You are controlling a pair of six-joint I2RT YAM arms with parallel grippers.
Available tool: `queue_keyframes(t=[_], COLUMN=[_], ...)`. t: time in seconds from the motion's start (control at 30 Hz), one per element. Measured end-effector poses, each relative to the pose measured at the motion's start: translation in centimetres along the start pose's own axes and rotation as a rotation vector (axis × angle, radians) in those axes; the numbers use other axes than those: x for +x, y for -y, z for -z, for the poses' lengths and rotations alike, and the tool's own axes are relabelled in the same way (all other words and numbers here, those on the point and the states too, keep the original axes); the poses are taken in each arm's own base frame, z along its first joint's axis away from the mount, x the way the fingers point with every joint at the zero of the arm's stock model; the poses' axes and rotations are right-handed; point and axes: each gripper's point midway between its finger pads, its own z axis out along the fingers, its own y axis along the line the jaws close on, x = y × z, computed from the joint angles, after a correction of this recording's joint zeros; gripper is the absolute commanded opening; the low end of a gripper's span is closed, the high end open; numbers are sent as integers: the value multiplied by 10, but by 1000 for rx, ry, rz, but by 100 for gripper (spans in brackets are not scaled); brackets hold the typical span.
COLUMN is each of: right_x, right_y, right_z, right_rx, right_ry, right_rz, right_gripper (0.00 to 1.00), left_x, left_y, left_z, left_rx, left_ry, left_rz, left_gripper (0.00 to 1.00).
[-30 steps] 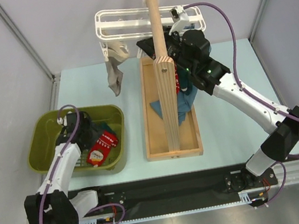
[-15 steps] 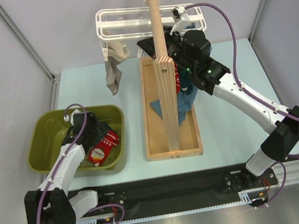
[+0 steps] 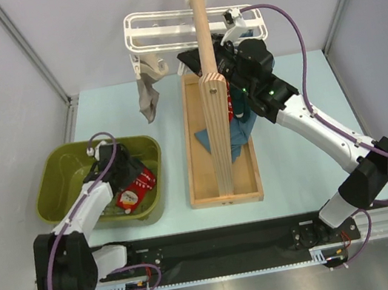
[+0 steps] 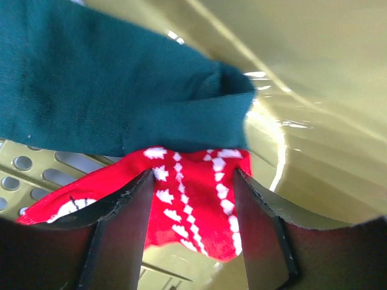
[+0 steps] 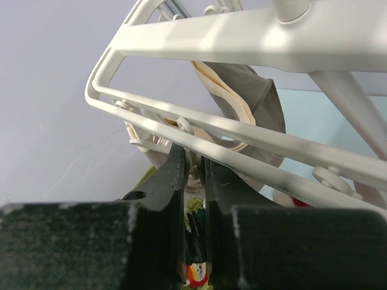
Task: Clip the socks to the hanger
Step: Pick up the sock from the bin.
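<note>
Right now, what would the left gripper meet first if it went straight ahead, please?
Most likely the red patterned sock, lying between the open fingers of the left gripper; the teal sock lies beyond.

L arm (image 3: 78, 214) bent low over the worktop's near-left part, wrist pitched down, L tool (image 4: 193, 181) w/ jaws apart. R arm (image 3: 319, 130) stretched from near-right edge up twd far edge centre, wrist raised, R tool (image 5: 193, 166) w/ jaws pressed nearly together.

Red sock (image 4: 187, 199), teal sock (image 4: 109, 90), white hanger (image 5: 242, 36)
</note>
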Motion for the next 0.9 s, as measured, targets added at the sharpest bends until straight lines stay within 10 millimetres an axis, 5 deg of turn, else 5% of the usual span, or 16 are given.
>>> queue_keyframes(t=[0.1,0.2,0.23,0.27,0.43,0.67,0.77,0.9], right_x=[0,0,0,0,1,1,1,1], right_y=[-1,-1,-1,-1,-1,0,0,0], right_z=[0,0,0,0,0,0,0,0], right_rx=[-3,-2,-2,-2,-1,-1,-1,-1], right_ry=[-2,-2,-2,-2,-3,-3,-3,-3], right_rz=[-6,-7,-7,-7,-6,-3,-3,-3], right_gripper=[0,0,0,0,0,0,0,0], left_x=[9,9,7,6,-16,-98,-109,-102], left_y=[-5,-5,-4,-4,4,46,51,47], left_z=[-11,-13,-12,-12,13,101,119,118], left_rx=[-32,-32,-29,-27,18,165,188,173], left_ry=[-38,-39,-33,-28,58,337,371,342], left_rz=[-5,-5,-6,-3,-17,-8,-11,-33], left_gripper=[52,26,6,0,0,0,0,0])
